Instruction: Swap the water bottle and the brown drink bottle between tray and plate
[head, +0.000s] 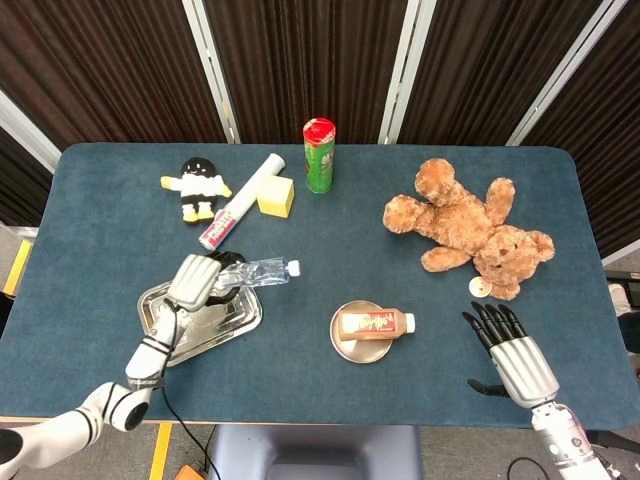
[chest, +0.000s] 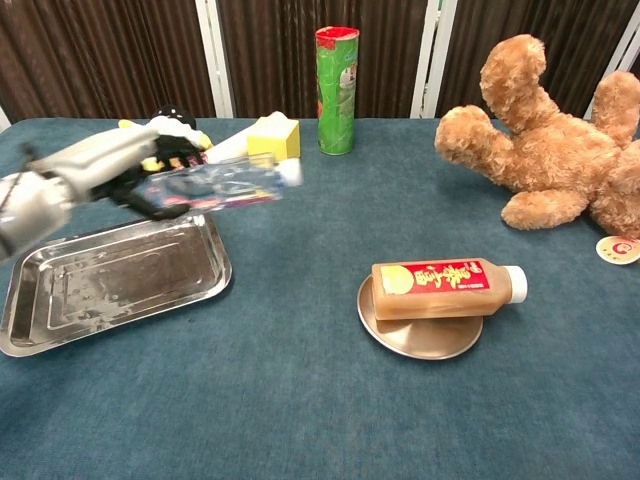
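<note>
dark blue table (head: 330, 240) before brown slatted curtains. in the chest view my left hand (chest: 120, 170) and the water bottle (chest: 215, 185) are motion-blurred; my right hand is out of that frame. my left hand grips the clear water bottle in the air above the tray (chest: 60, 320), long axis roughly level, white cap pointing right. brown drink bottle (head: 375, 323) lies on its side on the plate (chest: 420, 338), cap pointing right. my right hand (head: 508, 350) hovers near the table's edge, fingers spread, holding nothing.
</note>
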